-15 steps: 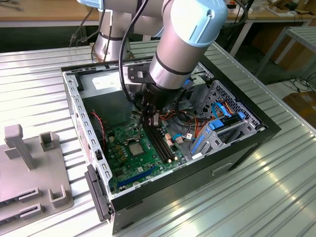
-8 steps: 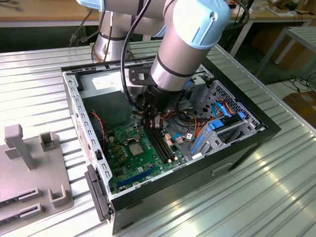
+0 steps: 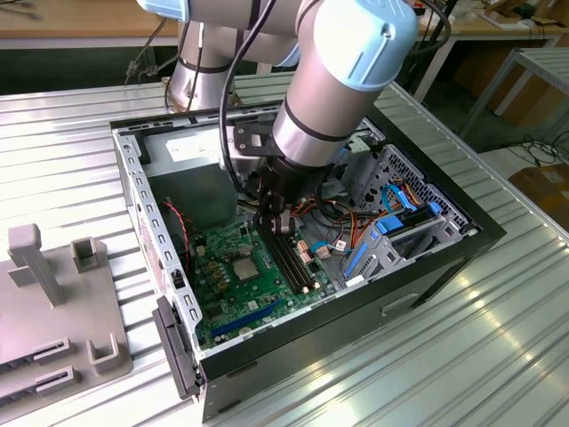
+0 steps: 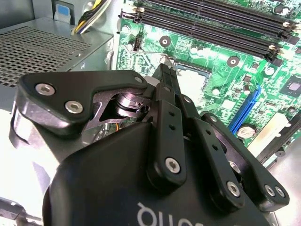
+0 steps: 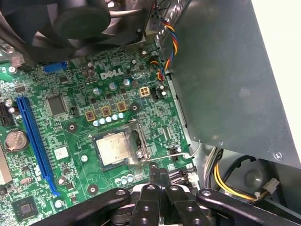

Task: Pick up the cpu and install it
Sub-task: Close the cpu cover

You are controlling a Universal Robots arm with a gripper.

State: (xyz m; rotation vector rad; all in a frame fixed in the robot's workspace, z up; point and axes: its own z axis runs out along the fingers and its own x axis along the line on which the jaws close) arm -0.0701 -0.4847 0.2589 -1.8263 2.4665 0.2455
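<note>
The cpu (image 3: pixel 246 267) (image 5: pixel 114 148) is a small silvery square lying flat in its socket on the green motherboard (image 3: pixel 222 298) inside the open computer case. The socket's metal frame (image 5: pixel 140 146) stands swung open beside it. My gripper (image 3: pixel 274 229) (image 4: pixel 164 70) (image 5: pixel 159 169) hovers above the board a short way from the cpu, on the power-supply side. Its black fingers (image 5: pixel 154 170) are pressed together with nothing between them. It does not touch the cpu.
Black memory slots (image 3: pixel 289 262) (image 4: pixel 211 28) run beside the socket. A grey power supply box (image 3: pixel 191 191) (image 5: pixel 221 70), coloured cables (image 5: pixel 162 47) and a fan (image 5: pixel 84 19) crowd the case. A grey fixture (image 3: pixel 44 294) stands on the ribbed table at the exterior view's left.
</note>
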